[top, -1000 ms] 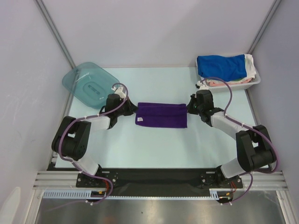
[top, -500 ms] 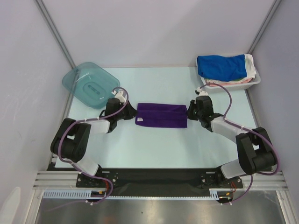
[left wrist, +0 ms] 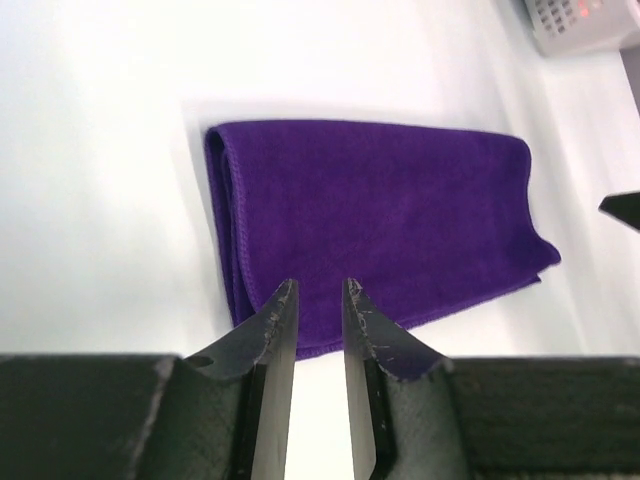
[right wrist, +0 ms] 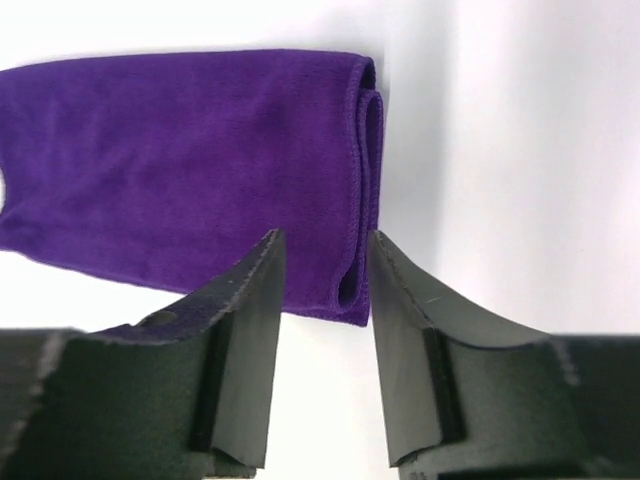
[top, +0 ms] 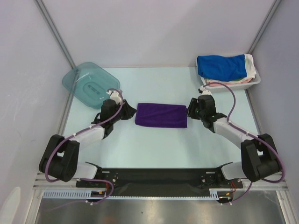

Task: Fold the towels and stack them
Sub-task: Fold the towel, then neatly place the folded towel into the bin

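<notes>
Purple towel [top: 161,115] lies in the middle of the table [top: 154,144], folded to a flat rectangle with its long axis left–right. Wrist views show rolled fold edges at both short ends. Layers look aligned, no loose corner that I can see.

Left gripper [left wrist: 318,285]: jaws parted narrowly, tips right at the towel's left short end, bare table visible between them, nothing held. Right gripper [right wrist: 322,238]: jaws a bit wider, tips at the right short end, doubled hem showing in the gap but not pinched. Both read as parted and empty.

Blue towel [top: 220,66] sits on top of the pile in the white basket [top: 256,80] at the far right corner, well apart from the purple one. Teal plastic lid [top: 91,85] is far left, just behind the left gripper.

Handling, my read: terry is light, limp and grippy. It won't slip, but it has no stiffness, so a single-point lift would let it droop and unfold. Pinch through all layers at a folded edge — both short ends at once, or two corners of one end — and carry it low. Main risk is catching only the top layer and peeling the fold open.
</notes>
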### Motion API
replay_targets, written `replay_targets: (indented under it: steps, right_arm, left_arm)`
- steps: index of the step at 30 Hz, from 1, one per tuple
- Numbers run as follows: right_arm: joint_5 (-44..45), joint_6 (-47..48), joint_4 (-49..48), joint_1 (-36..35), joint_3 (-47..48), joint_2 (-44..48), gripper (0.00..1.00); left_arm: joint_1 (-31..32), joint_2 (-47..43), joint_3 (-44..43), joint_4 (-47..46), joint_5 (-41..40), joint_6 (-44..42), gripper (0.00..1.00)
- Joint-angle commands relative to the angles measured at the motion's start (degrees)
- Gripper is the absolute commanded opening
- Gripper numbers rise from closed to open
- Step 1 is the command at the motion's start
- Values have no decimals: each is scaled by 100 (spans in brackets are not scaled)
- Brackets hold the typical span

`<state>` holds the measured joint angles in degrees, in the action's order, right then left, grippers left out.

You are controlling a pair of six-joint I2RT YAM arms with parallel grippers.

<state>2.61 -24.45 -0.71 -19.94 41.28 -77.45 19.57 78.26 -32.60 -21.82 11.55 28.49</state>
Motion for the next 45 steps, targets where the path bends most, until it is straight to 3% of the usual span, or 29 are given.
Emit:
replay_targets:
  steps: [1, 12, 20, 24, 29, 33, 39, 45]
  right_arm:
    - [195, -86, 317, -36, 381, -314, 44]
    - [125, -60, 730, -45, 1190, -1685, 58]
    - [582, -113, 897, -386, 1216, -2151, 57]
    - [986, -209, 1090, -694, 1304, -2379, 49]
    - [1215, -289, 1196, -739, 1278, -2538, 25]
    - [1618, -131, 1547, -748, 1618, -2521, 0]
    - [3076, 912, 2056, -748, 2550, -2687, 0]
    - [4194, 2214, 1988, -748, 4115, -3592, 0]
  left_arm:
    - [64, -171, -352, 572, -346, -45, 29]
    - [336, -21, -580, 1101, -294, 104, 29]
    - [416, -513, -800, 1655, -171, 130, 29]
    - [424, -750, -923, 1874, -83, 157, 29]
    - [442, -1206, -1116, 2191, 110, 175, 29]
    - [433, -1488, -1477, 2753, 180, -45, 29]
    - [433, -1744, -2205, 3649, 225, -546, 28]
    - [416, -1797, -2567, 4221, 260, -968, 28]
